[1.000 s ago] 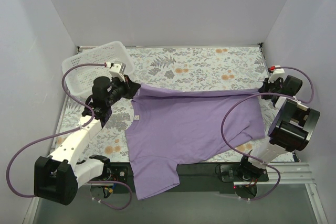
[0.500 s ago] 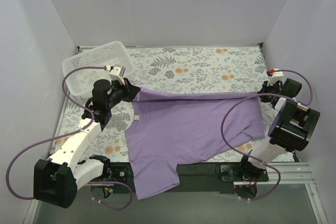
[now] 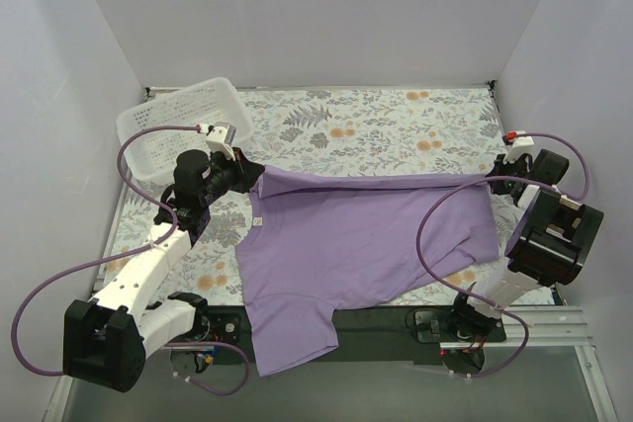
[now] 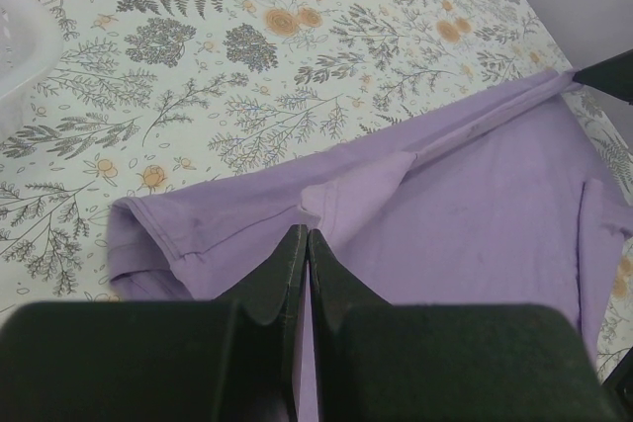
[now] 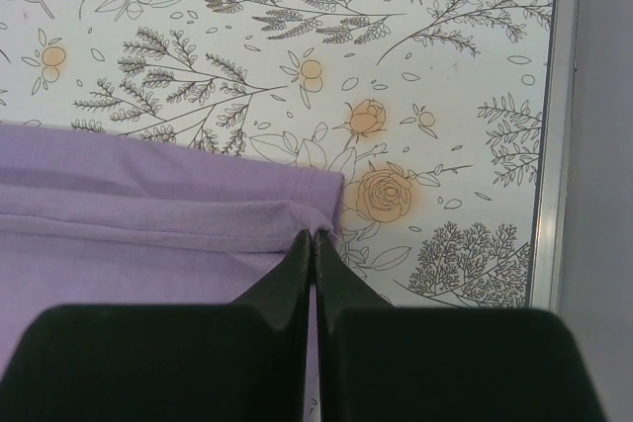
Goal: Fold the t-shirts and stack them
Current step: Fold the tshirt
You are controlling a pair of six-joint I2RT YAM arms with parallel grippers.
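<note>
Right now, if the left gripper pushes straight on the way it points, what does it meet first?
The left gripper meets the purple t-shirt pinched in its fingers; past that fold, probably the floral table cover, not the basket.

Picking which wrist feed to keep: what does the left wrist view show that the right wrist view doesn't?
Left wrist only: a corner of the white basket and a long run of the t-shirt. Right wrist only: the table's metal edge strip. Both: the shirt's edge pinched shut, by the left gripper or the right gripper, over the floral cloth.
</note>
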